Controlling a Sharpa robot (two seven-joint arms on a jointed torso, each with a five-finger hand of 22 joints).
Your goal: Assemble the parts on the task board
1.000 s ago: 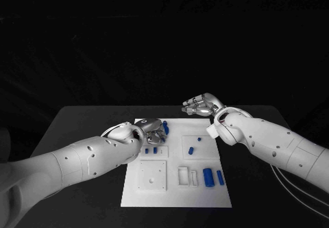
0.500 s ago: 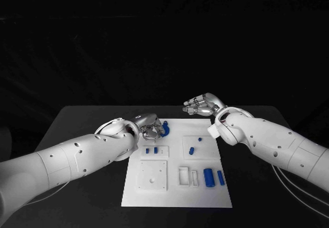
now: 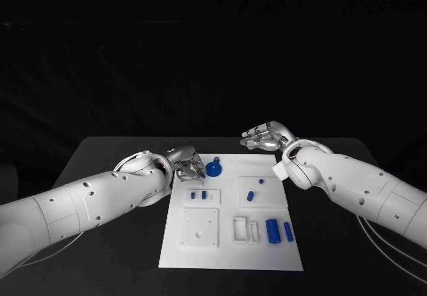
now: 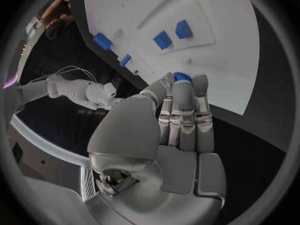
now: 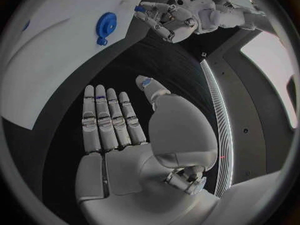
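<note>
The blue gear part (image 3: pixel 213 168) is lying flat on the task board (image 3: pixel 267 253) near its far left corner, with a small tab sticking out toward the far edge. The left hand (image 3: pixel 186 168) is sitting just beside it, on the side of the board's left edge; its fingers (image 4: pixel 184 110) are curled down into a pinch, holding nothing, and in the left wrist view the fingertips are reaching right up to the gear's edge, though contact cannot be confirmed. The right hand (image 3: pixel 265 138) is hovering over bare table just beyond the board's far right corner, palm flat, fingers (image 5: pixel 106 117) extended and side by side, also holding nothing; it is well apart from the gear. Judgement: the left hand is clearly the nearer one, and the gear is lying directly ahead of its fingertips, toward the board's centre line, so any next pick or push is falling to that hand. Other blue parts (image 3: pixel 271 231) are resting in their recesses elsewhere on the board, away from both hands.
</note>
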